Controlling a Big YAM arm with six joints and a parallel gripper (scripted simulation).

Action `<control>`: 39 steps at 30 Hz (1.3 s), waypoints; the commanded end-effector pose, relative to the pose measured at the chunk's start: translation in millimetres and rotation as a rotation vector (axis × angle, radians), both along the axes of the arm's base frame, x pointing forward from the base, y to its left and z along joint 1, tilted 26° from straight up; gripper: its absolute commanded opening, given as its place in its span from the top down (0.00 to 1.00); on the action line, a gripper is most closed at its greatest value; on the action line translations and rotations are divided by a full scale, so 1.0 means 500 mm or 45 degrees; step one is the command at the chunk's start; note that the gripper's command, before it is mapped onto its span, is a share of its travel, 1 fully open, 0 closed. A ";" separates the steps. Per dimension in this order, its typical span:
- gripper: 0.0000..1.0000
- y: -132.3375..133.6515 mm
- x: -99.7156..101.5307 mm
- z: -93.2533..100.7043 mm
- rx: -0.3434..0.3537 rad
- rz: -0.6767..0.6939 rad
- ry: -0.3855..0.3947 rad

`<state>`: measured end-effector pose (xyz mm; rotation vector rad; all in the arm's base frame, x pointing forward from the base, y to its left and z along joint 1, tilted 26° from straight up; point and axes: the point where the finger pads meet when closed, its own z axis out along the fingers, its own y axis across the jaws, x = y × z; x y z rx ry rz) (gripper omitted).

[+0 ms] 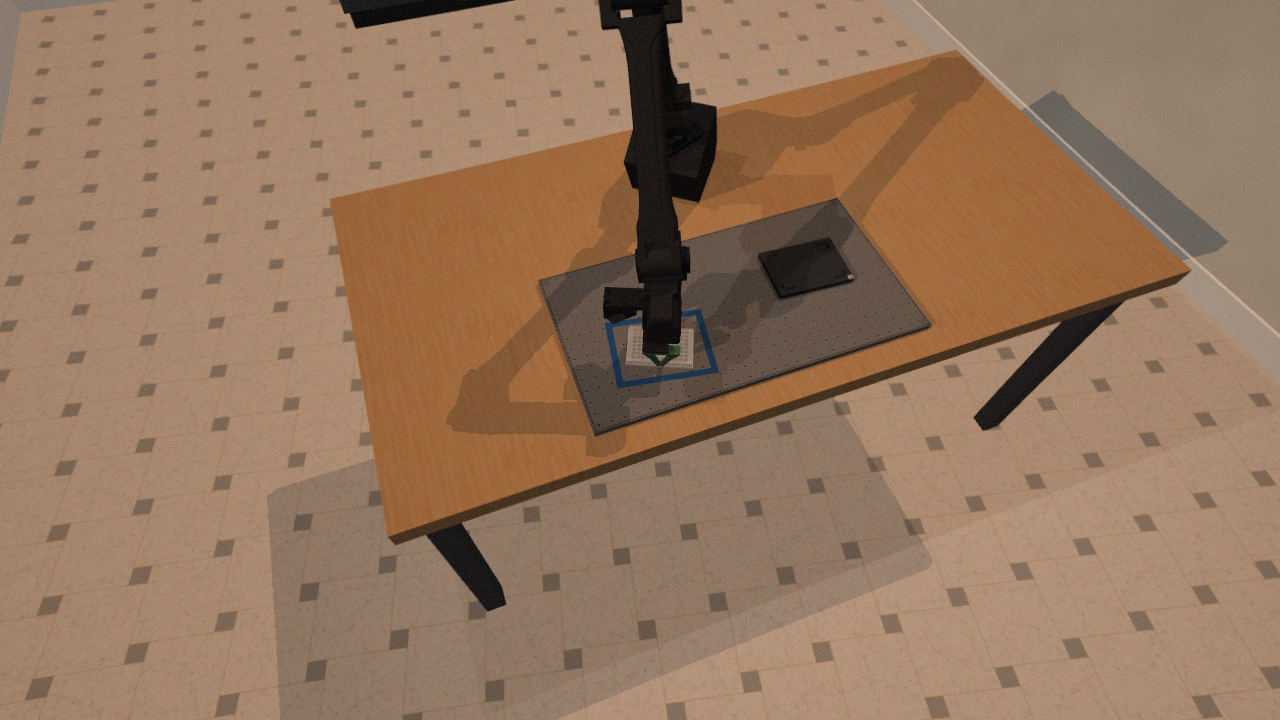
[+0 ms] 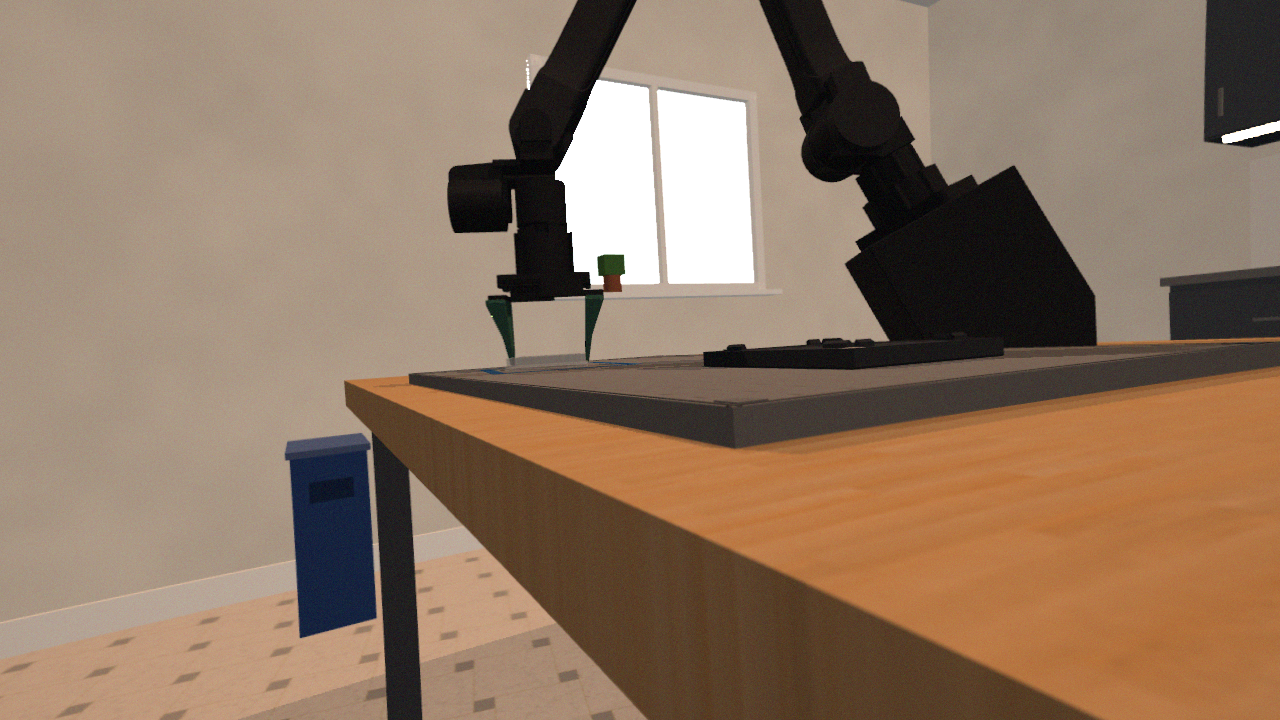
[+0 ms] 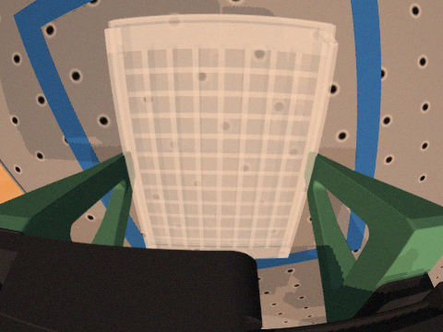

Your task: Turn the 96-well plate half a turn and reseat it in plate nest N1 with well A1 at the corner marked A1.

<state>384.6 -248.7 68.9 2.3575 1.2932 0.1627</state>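
The gripper is closed on the 96-well plate, its two green fingers pressing the plate's long sides from either side. In the wrist view the plate lies inside the blue taped outline of bench spot B1, on the grey perforated deck, and the cut corner appears to be at the far right end of the plate, though the distortion of this view makes that hard to confirm. From the top view the plate shows as a pale rectangle within the blue outline, partly covered by the black arm reaching down over it, with the green fingertips visible at the plate's near edge. The plate nest N1 is a dark flat tray well apart from the plate, toward the other end of the deck, with a small pale mark at one corner. In the exterior view the gripper points straight down, fingers spread around the thin pale plate, which sits very low at deck level; whether it touches the deck cannot be told from here. The deck lies on a wooden table. A blue bin stands on the floor beyond the table.
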 end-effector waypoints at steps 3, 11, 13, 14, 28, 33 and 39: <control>1.00 -0.010 -0.002 -0.010 0.002 -0.005 0.010; 1.00 -0.010 -0.002 -0.010 0.002 -0.005 0.010; 1.00 -0.010 -0.002 -0.010 0.002 -0.005 0.010; 1.00 -0.010 -0.002 -0.010 0.002 -0.005 0.010; 1.00 0.005 -0.001 0.040 -0.012 -0.001 -0.022; 1.00 0.012 0.002 0.053 -0.013 0.001 -0.028; 1.00 0.015 0.005 0.082 -0.022 0.002 -0.042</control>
